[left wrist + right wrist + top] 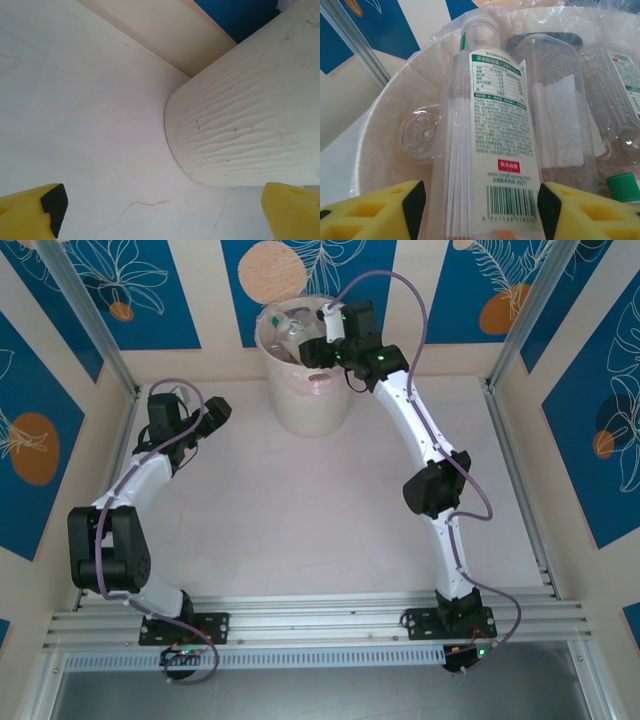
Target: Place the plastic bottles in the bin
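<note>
Seen from above, the right arm reaches across the bench [300, 510] to the bin [300, 400], a tall pale bucket at the far edge. The right tool [320, 338] hangs over the bin's open mouth.

In the right wrist view, the right tool [481, 205] is letting go of the bottle [490, 125], which is clear with a white label and a barcode. A yellow finger [385, 210] is on each side of it, and the bottle lies within the bin's mouth.

The step in hand looks like the drop. The fingers are spreading so the bottle falls inside, and the next move calls for lifting straight up clear of the rim.

The left tool [213, 415] waits well above the bench beside the bin's left wall. In its wrist view the left tool [165, 215] is spread wide with nothing between the fingers, and the bin's wall [250, 125] is just ahead.

The count is two arms, two tools, one bin and one bottle being let go. Inside the bin at least three more bottles show:
- a second bottle [560, 110], clear
- a third bottle [620, 85], with a printed label
- a fourth bottle [422, 135], seen base-on against the wall

A green label strip [622, 187] may belong to a fifth bottle, but I cannot tell.

The task looks close to finished, since every bottle I can find is in or over the bin.
</note>
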`<act>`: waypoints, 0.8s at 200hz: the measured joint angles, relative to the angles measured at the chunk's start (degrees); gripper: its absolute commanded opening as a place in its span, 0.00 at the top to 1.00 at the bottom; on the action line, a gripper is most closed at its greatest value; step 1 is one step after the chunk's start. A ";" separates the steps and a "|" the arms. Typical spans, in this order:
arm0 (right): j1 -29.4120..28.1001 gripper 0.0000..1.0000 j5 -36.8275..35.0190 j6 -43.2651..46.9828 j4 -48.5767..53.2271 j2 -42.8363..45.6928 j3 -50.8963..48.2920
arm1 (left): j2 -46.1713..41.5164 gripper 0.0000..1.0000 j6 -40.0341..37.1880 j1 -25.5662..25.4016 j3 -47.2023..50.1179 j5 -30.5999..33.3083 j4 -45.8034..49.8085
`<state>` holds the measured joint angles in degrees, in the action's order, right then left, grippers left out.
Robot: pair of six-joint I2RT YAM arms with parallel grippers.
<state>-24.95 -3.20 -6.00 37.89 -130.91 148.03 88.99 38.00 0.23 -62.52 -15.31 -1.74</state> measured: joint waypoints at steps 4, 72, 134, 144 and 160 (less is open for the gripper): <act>0.00 0.29 -0.17 0.02 0.13 1.25 -1.36 | -0.09 0.00 -0.17 0.02 0.00 0.22 0.17; 2.69 0.11 -2.62 -0.74 -13.11 39.87 -45.16 | -13.79 0.00 -3.54 1.60 8.46 14.51 0.74; 15.58 0.00 -11.47 -8.50 -28.22 63.36 -88.50 | -21.99 0.00 -6.69 2.16 29.81 37.44 -7.80; 18.01 0.00 -13.03 -9.75 -28.44 63.76 -93.00 | -21.99 0.00 -7.63 2.43 32.28 39.98 -8.74; 22.01 0.00 -14.86 -11.54 -29.16 63.73 -99.43 | -21.92 0.00 -9.97 3.17 34.69 42.12 -9.92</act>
<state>-2.94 -18.06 -17.54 8.73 -67.18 48.60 67.07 28.03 3.40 -27.83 26.81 -11.66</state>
